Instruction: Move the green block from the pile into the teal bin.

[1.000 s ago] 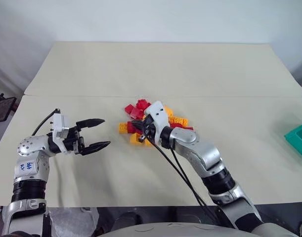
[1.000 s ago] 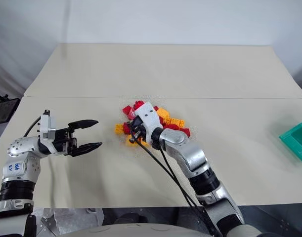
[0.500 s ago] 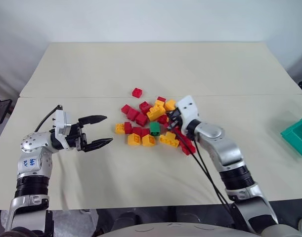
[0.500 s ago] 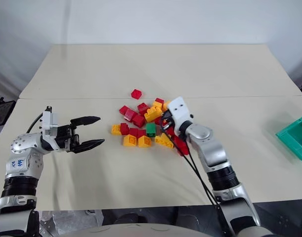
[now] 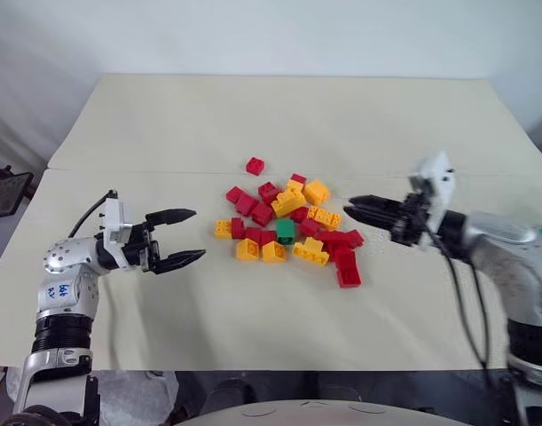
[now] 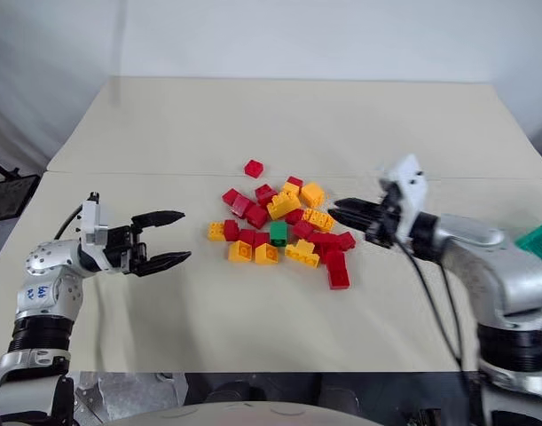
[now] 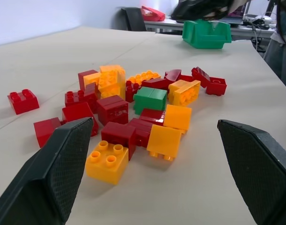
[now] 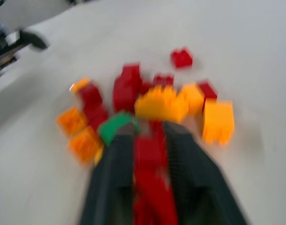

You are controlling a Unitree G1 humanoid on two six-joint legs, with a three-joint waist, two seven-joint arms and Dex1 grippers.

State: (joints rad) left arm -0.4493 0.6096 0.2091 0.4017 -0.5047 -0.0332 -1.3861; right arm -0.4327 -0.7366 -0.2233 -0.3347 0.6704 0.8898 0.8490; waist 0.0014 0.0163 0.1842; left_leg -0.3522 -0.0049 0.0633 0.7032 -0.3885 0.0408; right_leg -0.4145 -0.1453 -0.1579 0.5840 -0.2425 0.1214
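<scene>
A wide table [image 5: 279, 115] covered in pale beige paper takes up most of the scene. A straight seam in the covering [image 5: 164, 170] runs across it from 9 o'clock to 3 o'clock. Behind the table, at 12 o'clock, stands a plain white wall [image 5: 271, 35], evenly and softly lit. At 9 o'clock, off the table's edge, a dark piece of furniture [image 5: 3, 191] shows in part. In the left wrist view, a dark chair [image 7: 133, 18] and a cluttered desk [image 7: 166, 21] stand beyond the table.

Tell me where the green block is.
The green block sits in the pile, near its front middle, between yellow bricks, on the table between both grippers.
</scene>
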